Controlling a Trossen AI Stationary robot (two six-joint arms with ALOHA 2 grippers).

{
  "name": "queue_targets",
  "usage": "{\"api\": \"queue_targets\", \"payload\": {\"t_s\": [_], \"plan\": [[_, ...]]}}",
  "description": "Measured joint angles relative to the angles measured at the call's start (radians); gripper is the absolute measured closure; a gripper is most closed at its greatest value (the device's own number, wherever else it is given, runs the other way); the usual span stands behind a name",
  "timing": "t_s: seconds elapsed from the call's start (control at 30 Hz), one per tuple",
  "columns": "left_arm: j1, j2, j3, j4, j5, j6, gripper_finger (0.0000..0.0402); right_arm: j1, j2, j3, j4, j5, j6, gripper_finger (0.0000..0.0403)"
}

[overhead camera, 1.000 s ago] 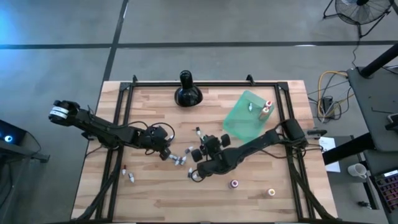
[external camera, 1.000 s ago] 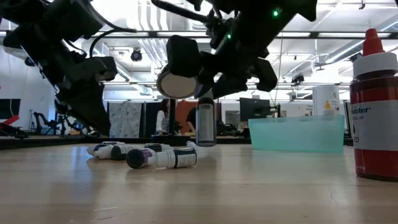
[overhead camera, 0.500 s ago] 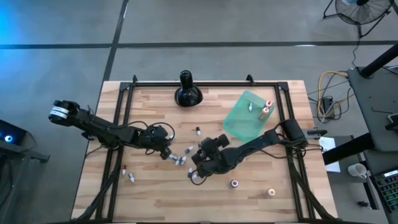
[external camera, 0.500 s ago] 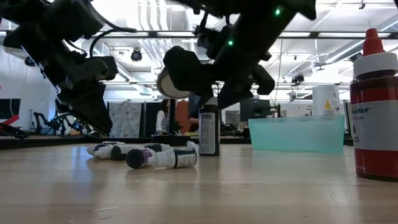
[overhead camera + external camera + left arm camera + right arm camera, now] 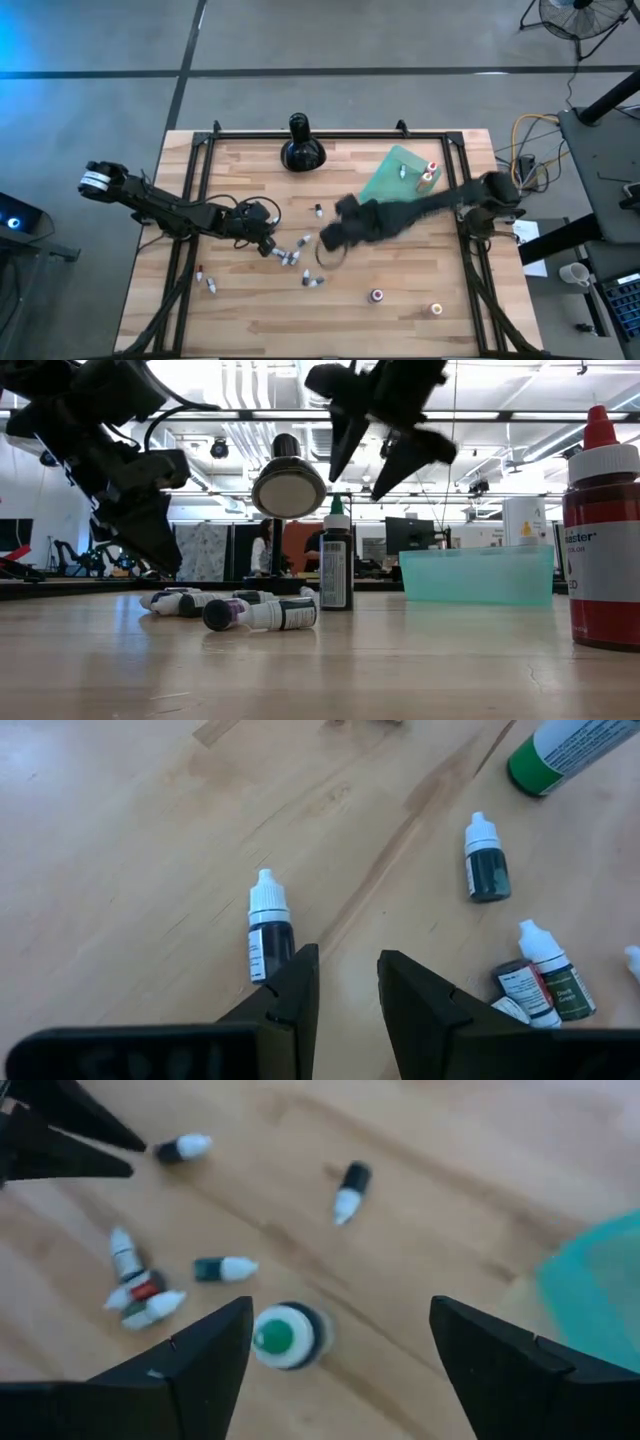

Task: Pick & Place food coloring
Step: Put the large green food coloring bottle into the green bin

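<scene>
Hovering wide open and empty above a green-capped bottle [image 5: 285, 1336] standing upright on the table [image 5: 250, 320], the right end effector [image 5: 338, 228] looks between picks, while the left end effector [image 5: 345, 982], narrowly parted and empty, stays still near the scattered food coloring [image 5: 290, 257].

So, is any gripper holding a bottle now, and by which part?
No. The right gripper is wide open above an upright bottle and does not touch it. The left gripper has only bare table between its fingers.
</scene>
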Motion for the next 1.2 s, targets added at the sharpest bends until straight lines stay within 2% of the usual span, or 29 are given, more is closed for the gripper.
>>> {"api": "queue_targets", "payload": {"t_s": [0.13,0.2,0.3,0.43,0.73,0.87,1.07,1.2], "plan": [[0.0,0.0,0.0,0.007,0.0,0.0,0.0321,-0.12,0.004,0.02,0.016,-0.31,-0.066,0.0106],[0.0,0.0,0.0,0.007,0.0,-0.001,0.0321,-0.153,0.017,0.027,0.015,-0.407,-0.076,0.0106],[-0.001,0.0,0.0,0.002,0.0,-0.035,0.0321,-0.169,0.037,0.034,-0.006,-0.493,-0.076,0.0106],[-0.001,0.0,0.0,0.0,0.0,-0.059,0.0321,-0.155,0.039,0.037,-0.002,-0.511,-0.072,0.0106],[-0.001,0.0,0.0,0.001,-0.001,-0.034,0.0321,-0.127,0.051,0.039,0.016,-0.468,0.0,0.0106],[-0.001,0.0,0.0,0.006,-0.001,-0.034,0.0321,-0.127,0.076,0.085,0.023,-0.454,0.038,0.0107],[-0.001,0.0,-0.002,0.002,-0.003,-0.035,0.0321,-0.127,0.152,0.231,-0.22,-0.406,0.018,0.0113],[-0.001,0.0,-0.002,0.0,-0.004,-0.035,0.0321,-0.125,0.22,0.321,-0.268,-0.435,-0.026,0.0115]]}}
